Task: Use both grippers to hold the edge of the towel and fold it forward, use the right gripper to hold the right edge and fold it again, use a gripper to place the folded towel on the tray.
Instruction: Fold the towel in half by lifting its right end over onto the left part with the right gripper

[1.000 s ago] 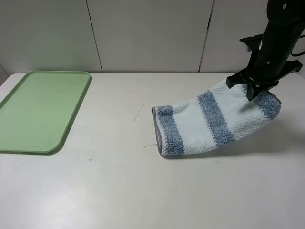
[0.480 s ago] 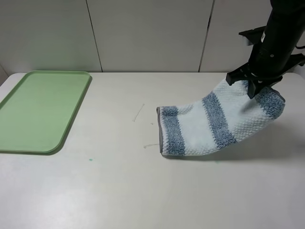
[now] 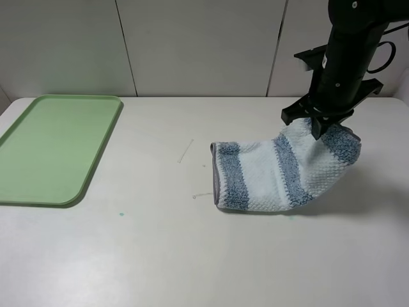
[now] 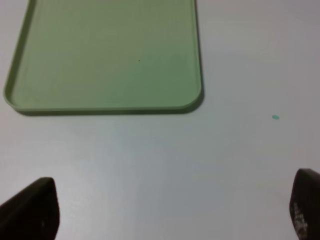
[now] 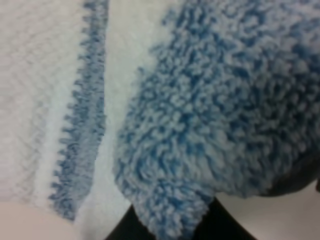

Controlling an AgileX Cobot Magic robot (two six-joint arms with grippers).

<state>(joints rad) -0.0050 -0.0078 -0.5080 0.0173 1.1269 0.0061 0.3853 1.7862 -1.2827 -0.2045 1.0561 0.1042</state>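
Note:
The striped white and blue-grey towel [image 3: 271, 176] lies folded right of the table's middle, its grey hem [image 3: 216, 182] showing at the left end. Its right end is lifted off the table and curls over, pinched in my right gripper [image 3: 319, 130], which is shut on that edge. In the right wrist view, fluffy blue towel pile [image 5: 215, 100] fills the frame, with dark fingers [image 5: 222, 225] low down beside it. The pale green tray [image 3: 54, 147] sits at the far left. My left gripper [image 4: 170, 212] hangs open over bare table just short of the tray [image 4: 105, 55], holding nothing.
A small green speck [image 3: 121, 213] marks the table near the tray's front corner, and it also shows as a speck [image 4: 275, 117] in the left wrist view. A thin thread mark [image 3: 185, 151] lies left of the towel. A panelled wall closes off the back of the table.
My right gripper has swung left with the towel's right end, carrying it over the part that lies flat. The towel's left end has barely shifted.

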